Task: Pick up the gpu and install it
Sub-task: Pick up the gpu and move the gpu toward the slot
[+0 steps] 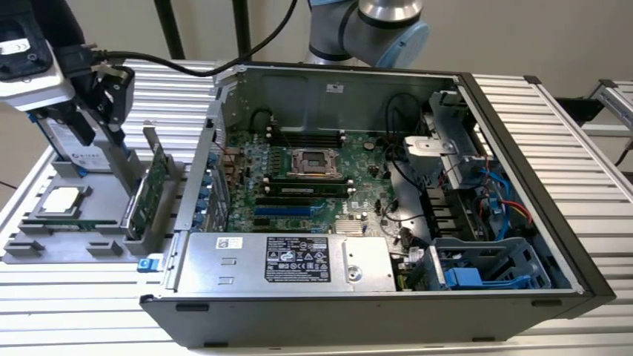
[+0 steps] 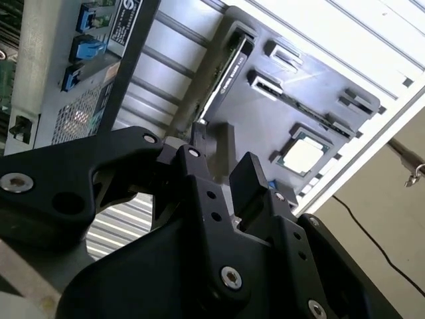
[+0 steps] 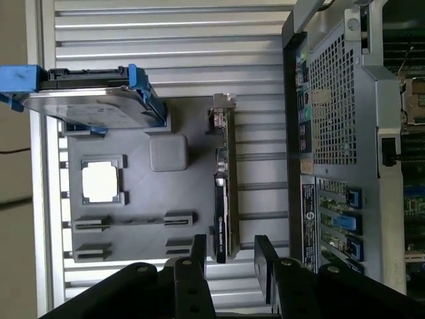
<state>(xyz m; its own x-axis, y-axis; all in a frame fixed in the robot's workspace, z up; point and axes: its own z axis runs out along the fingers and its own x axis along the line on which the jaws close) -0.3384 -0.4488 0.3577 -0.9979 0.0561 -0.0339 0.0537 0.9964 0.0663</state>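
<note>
In the exterior view, at the exterior view's upper left: black gripper poised over a grey moulded parts tray on the slatted metal counter, beside the open grey computer case. Standing on edge in the tray slot nearest the case: thin green circuit-board gpu, not yet lifted. In the second wrist view: jaws spread apart, holding nothing, gpu edge-on beyond them. In the first wrist view: gripper lined up above one end of the gpu, a finger to each side of the card's line, silver bracket at the other end; silver hard drive with blue rails and small square silver CPU chip in the same tray. Judged as the approach to the pick. Calls for a straight descent and a square, gentle close on the thin board's faces.
</note>
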